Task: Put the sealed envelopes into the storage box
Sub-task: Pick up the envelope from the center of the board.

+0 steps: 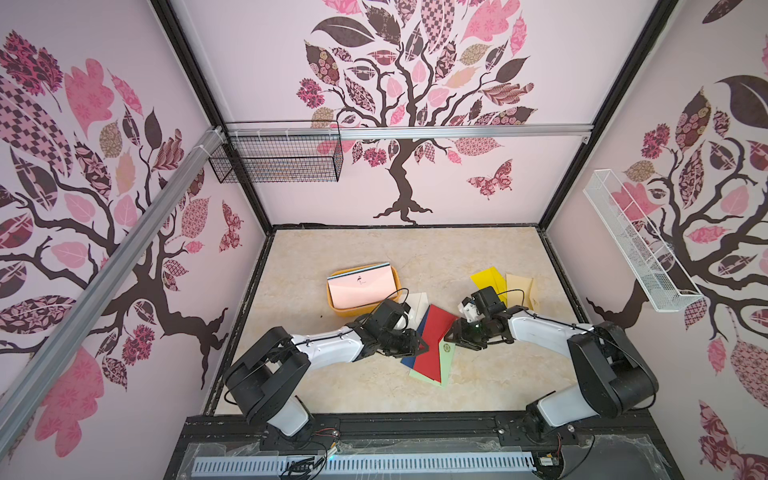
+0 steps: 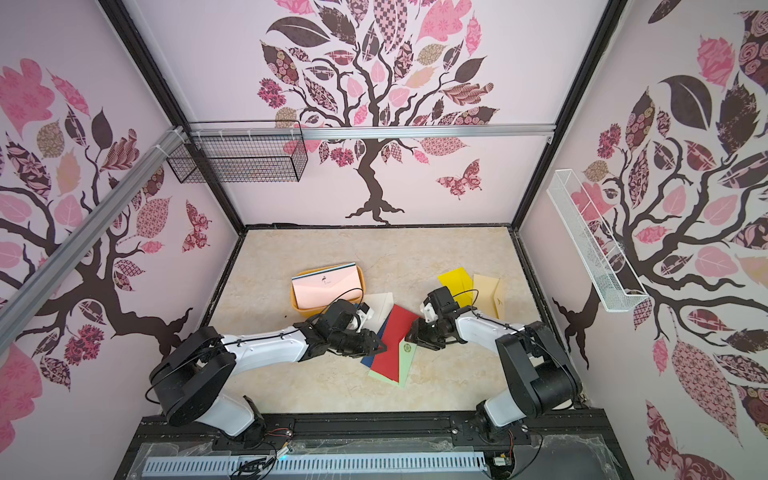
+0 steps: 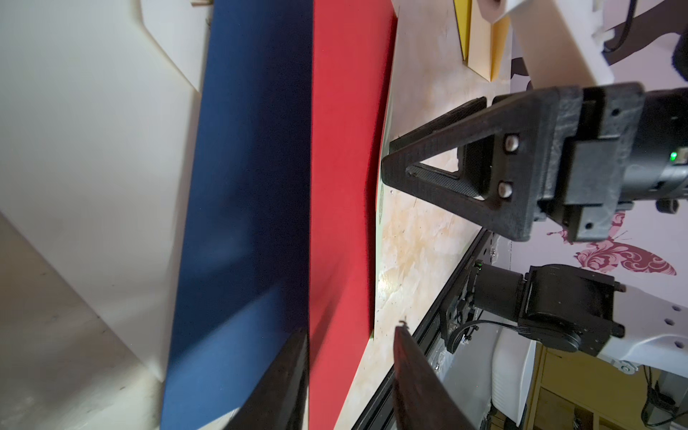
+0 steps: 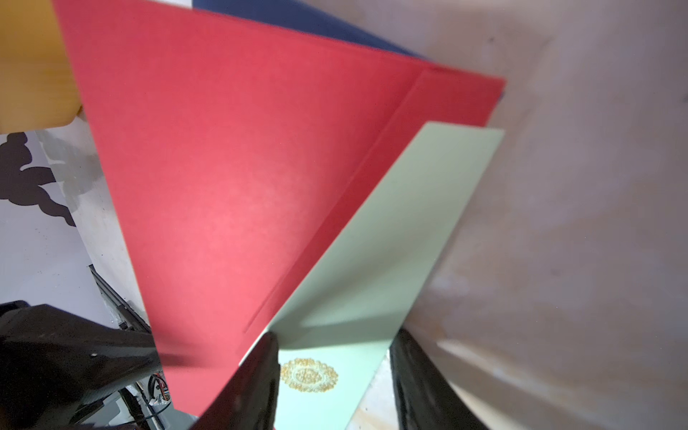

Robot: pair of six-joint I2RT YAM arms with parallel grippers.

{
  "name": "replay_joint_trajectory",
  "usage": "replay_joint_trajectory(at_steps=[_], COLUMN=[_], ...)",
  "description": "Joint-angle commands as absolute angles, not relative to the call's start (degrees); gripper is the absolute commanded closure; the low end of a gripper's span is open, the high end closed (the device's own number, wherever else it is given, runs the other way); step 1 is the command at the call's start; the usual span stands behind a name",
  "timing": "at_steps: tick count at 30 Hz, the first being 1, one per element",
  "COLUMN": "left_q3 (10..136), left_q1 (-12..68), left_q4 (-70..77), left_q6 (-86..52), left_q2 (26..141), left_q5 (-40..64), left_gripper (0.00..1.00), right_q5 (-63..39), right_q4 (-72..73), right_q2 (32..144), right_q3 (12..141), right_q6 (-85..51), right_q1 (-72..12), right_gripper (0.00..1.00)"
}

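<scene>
Now the left gripper (image 1: 422, 344), jaws parted, is straddling the red envelope (image 1: 436, 343) near the storage box (image 1: 341, 312); the right gripper (image 1: 452, 336), also spread, is bracketing the pale green envelope (image 1: 444, 365); closing may not catch red alone.

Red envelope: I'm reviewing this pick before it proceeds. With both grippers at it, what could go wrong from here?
1. The red envelope overlaps the navy envelope and the pale green envelope; the left gripper, jaws astride its edge, may pinch or drag a neighbour too.
2. The right gripper sits close opposite; the two could bump.
3. The box already looks nearly full; the red envelope might slide out.
</scene>
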State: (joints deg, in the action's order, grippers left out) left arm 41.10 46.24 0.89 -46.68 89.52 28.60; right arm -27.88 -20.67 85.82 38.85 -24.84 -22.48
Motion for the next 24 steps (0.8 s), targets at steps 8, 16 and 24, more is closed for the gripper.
replay_joint_trajectory(at_steps=[8,16,24], left_q3=[42.2,42.9,46.5], left_q1=[46.6,46.6,46.3], left_q4=[7.0,7.1,-7.1], left_q6=[-48.8,-49.1,-42.0], left_q2=[94.5,94.6,89.5], left_q5=[30.9,31.3,25.8], left_gripper=[0.71,0.85,1.0], right_q5=[-25.2,-25.4,-25.6], right_q4=[-23.1,-23.1,-25.8], right_q2=[87.1,86.7,79.9], right_q3=[37.2,37.1,38.9], right_q6=[-24.1,-24.4,-24.6], right_q1=[-22.8,-22.8,-22.8], right_gripper=[0.47,0.47,0.43])
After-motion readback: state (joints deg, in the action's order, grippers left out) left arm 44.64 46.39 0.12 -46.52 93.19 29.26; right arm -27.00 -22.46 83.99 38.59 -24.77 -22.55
